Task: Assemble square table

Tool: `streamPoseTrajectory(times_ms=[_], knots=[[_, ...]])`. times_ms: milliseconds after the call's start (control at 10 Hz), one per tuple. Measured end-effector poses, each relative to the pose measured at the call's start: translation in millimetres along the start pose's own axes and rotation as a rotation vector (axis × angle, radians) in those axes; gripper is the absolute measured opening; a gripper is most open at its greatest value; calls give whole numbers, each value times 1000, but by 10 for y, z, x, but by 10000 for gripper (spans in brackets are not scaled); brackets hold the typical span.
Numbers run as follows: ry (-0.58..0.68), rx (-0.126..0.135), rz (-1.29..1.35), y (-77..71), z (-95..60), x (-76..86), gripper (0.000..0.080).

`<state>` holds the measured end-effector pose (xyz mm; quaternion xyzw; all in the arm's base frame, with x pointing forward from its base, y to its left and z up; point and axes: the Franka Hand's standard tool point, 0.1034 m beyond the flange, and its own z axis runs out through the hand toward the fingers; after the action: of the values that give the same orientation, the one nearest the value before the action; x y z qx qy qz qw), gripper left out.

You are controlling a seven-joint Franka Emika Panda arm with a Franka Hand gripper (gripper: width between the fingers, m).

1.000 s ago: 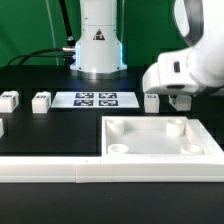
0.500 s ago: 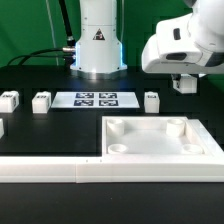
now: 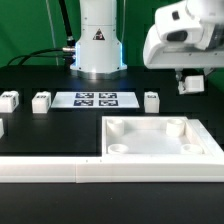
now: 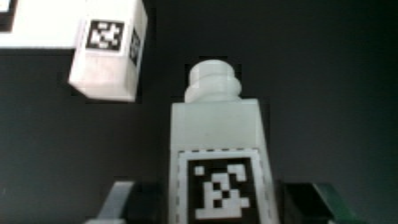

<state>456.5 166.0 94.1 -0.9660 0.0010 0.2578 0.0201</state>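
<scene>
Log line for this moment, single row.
hand: shut on short white tagged leg block | leg block: in air, clear of black table | white square plastic slab: flat on table, no legs fitted

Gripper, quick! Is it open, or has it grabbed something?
Gripper: closed, holding a white table leg up above the table.

slab (image 3: 150,141): white | leg block (image 4: 217,125): white, black-and-white tag | tabletop (image 3: 50,130): black

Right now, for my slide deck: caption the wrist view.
Pincer grips a tagged white leg block above the black table; second leg block nearby.
</scene>
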Motion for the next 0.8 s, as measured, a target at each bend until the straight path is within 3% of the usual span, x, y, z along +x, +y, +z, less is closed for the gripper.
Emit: streamPoseTrajectory(times_ms=[300, 800], knots=[[161, 30, 3, 50, -338, 133, 290], [498, 61, -13, -13, -324, 224, 290]])
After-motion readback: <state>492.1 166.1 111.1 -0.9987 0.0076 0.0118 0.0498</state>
